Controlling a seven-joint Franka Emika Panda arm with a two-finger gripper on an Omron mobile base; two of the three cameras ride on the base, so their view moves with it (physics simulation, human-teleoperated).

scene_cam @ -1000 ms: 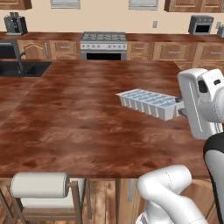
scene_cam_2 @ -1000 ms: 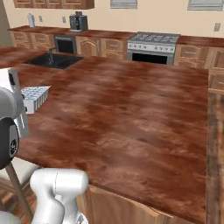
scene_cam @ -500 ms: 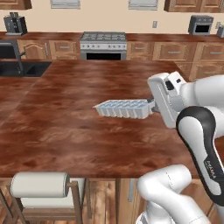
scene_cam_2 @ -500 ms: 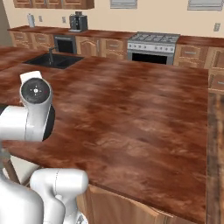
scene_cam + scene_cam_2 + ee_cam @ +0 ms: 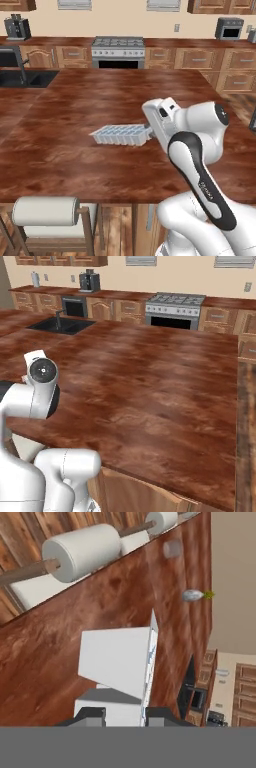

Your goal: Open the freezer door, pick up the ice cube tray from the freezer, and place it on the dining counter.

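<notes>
The ice cube tray [image 5: 121, 135], pale with two rows of light blue cells, hangs level just above the dining counter [image 5: 65, 150] near its middle. My gripper [image 5: 148, 133] is shut on the tray's right end, and the white hand reaches in from the right. In the hand view the tray [image 5: 117, 659] shows its pale underside and one thin edge, pinched between my gripper [image 5: 125, 713] at the bottom. I cannot tell whether the tray touches the wood. In the right base view the dining counter [image 5: 150, 386] spreads wide and my arm's elbow stands at the left.
A stool with a white roll cushion [image 5: 47, 210] stands against the counter's near edge, also in the hand view [image 5: 82, 549]. A sink [image 5: 20, 77] is at the far left and a stove [image 5: 118, 47] at the back wall. A small grey object [image 5: 192, 594] lies on the counter.
The arm has swung left, carrying the tray from the counter's right side toward its middle and a little nearer. The gripper has stayed shut on the tray.
</notes>
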